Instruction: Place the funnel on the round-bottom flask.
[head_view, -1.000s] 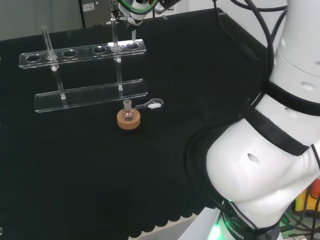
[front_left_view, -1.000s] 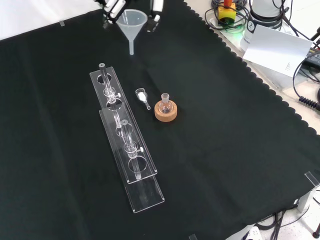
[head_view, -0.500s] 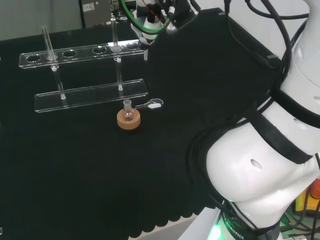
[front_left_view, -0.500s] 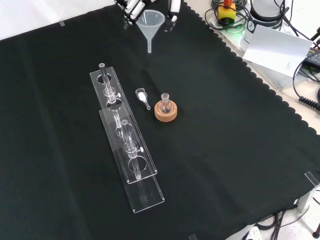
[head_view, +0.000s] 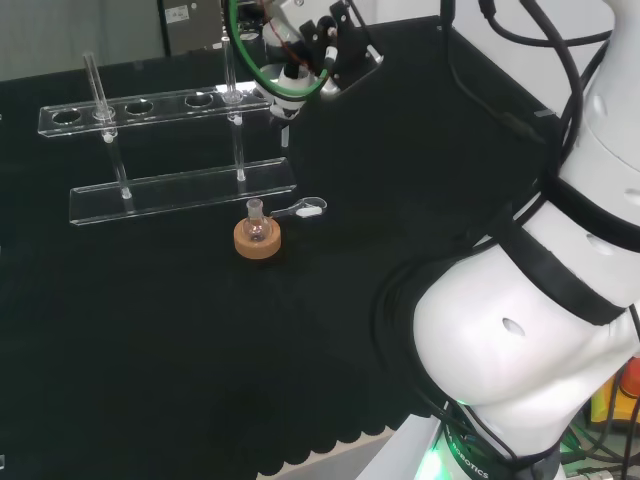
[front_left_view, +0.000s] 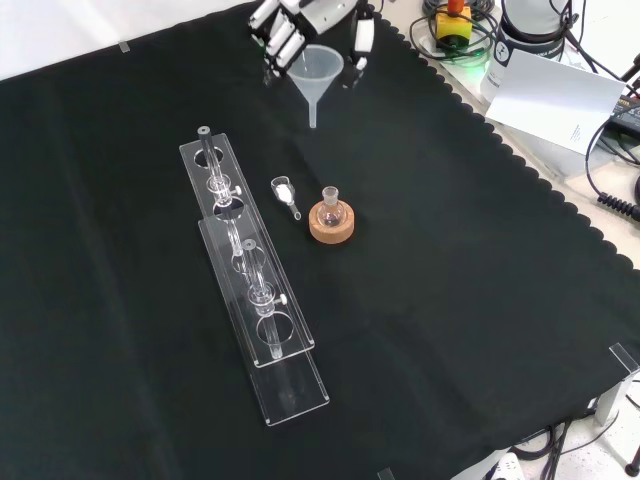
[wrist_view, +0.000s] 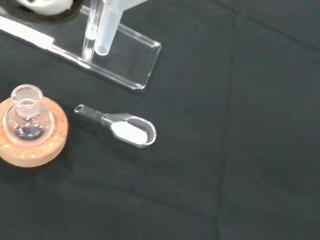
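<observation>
1. At the top of the front view, the hand (front_left_view: 305, 20) grips a clear funnel (front_left_view: 317, 72) by its cone, fingers (front_left_view: 281, 42) curled on one side and the thumb on the other, the stem pointing down above the black cloth (front_left_view: 450, 250).
2. In that view the funnel hangs well apart from the round-bottom flask (front_left_view: 330, 207), which stands upright lower down in a cork ring (front_left_view: 331, 226).
3. Just left of the flask in the front view lies a small clear scoop (front_left_view: 284, 192) with a little white powder in its bowl.
4. A long clear tube rack (front_left_view: 245, 270) stretches to the left of the scoop, with a few glass tubes standing in it.
5. In the head view the hand (head_view: 310, 45) hovers over the rack's right end (head_view: 262, 95), the flask (head_view: 256, 222) nearer the camera.
6. In the wrist view the funnel stem (wrist_view: 106, 31) hangs in front of the rack's base (wrist_view: 135, 60), with the flask's open neck (wrist_view: 26, 97) and the scoop (wrist_view: 125, 129) on the cloth beyond.
</observation>
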